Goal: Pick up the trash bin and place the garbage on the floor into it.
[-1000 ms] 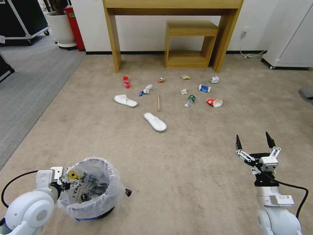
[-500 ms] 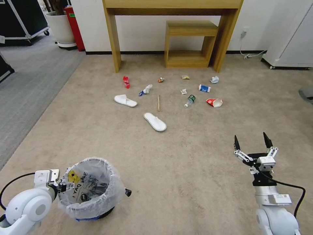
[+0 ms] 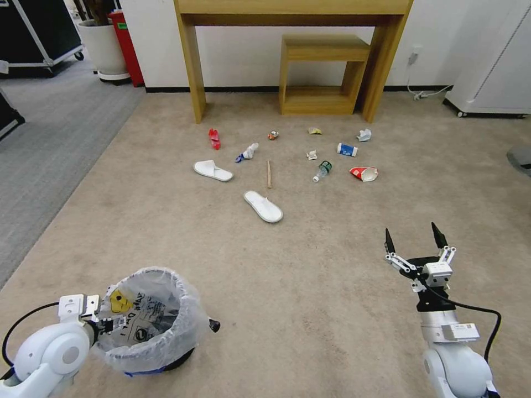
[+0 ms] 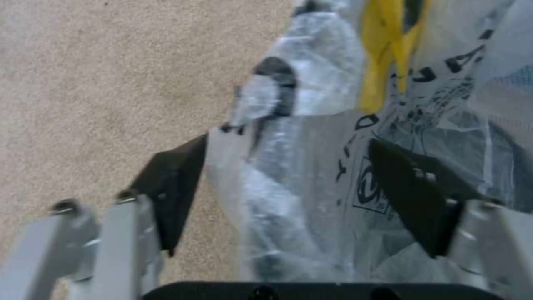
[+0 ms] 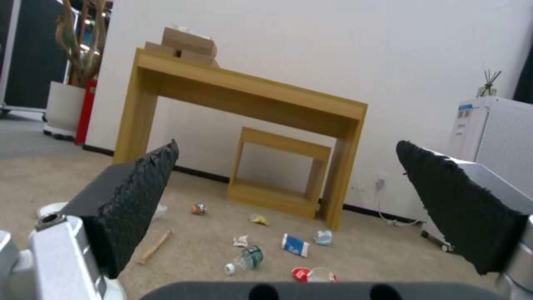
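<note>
The left gripper [image 3: 105, 322] sits at the lower left of the head view, its two fingers [image 4: 172, 187] spread either side of the bagged rim of the trash bin [image 3: 148, 318], one outside and one inside; they straddle the rim but have not visibly closed on it. The right gripper [image 3: 416, 243], lower right, hangs released over bare carpet.

The likeliest trouble is a pinch that catches only the crinkled clear liner [image 4: 289, 200] (slippery, loose film), so the bag could pull free or the bin tip when lifted.

The garbage lies well apart, mid-frame: two white slippers [image 3: 263, 206], a wooden stick [image 3: 269, 173], a green-labelled bottle [image 3: 322, 170], a blue-white carton [image 3: 347, 149], red wrappers [image 3: 214, 139]. All rests on the beige short-pile floor [image 3: 310, 287]. A wooden desk [image 3: 293, 33] with a stool [image 3: 322, 72] beneath stands at top centre, and grey ribbed carpet [image 3: 38, 149] runs along the left.
</note>
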`<state>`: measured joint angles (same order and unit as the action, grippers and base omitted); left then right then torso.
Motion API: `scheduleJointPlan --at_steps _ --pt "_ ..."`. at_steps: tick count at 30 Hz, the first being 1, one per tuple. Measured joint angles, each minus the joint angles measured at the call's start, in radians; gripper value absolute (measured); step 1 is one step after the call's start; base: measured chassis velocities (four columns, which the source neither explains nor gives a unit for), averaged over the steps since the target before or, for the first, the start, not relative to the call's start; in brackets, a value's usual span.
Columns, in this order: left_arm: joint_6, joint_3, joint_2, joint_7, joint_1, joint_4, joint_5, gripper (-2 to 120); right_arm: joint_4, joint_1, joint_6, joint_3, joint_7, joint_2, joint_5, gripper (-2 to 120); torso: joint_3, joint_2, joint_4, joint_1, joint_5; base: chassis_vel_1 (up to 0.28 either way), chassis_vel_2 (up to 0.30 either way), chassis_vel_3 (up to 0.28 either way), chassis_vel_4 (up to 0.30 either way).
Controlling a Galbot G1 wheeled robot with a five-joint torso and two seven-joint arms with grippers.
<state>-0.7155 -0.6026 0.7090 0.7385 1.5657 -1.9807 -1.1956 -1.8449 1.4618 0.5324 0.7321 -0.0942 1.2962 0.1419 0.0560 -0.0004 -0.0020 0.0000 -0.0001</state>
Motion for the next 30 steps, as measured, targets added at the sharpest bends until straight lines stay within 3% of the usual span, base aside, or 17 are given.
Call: scheduleJointPlan --at_steps 4,6,9,18,30 --pt "0.008 0.003 0.002 -0.004 0.001 0.000 0.008 61 -0.001 0.002 0.000 0.000 0.000 -0.001 0.000 100 0.000 0.000 -0.0001 0.000 -0.0001 0.000 0.000 0.000 0.000" --pt "0.010 0.004 0.003 -0.005 0.001 0.000 0.009 61 -0.001 0.002 0.000 0.000 0.000 -0.001 0.000 100 0.000 0.000 -0.0001 0.000 0.0000 0.000 0.000 0.000 0.000" --pt "0.022 0.008 0.004 -0.009 0.013 -0.012 0.014 38 -0.006 0.006 0.000 0.003 0.003 -0.004 0.001 100 0.000 0.000 -0.0001 0.000 -0.0003 0.000 0.000 0.000 0.000" --pt "0.049 -0.002 0.006 0.002 0.058 -0.055 -0.004 9 -0.019 0.021 0.008 0.004 0.006 0.009 0.001 100 0.000 0.000 -0.0001 0.000 0.0004 0.000 0.000 0.000 0.000" --pt "0.058 -0.007 0.052 0.058 0.068 -0.079 -0.028 9 -0.032 0.032 0.011 0.011 0.008 0.010 0.002 100 0.000 0.000 0.0001 0.000 0.0002 0.000 0.000 0.000 0.000"
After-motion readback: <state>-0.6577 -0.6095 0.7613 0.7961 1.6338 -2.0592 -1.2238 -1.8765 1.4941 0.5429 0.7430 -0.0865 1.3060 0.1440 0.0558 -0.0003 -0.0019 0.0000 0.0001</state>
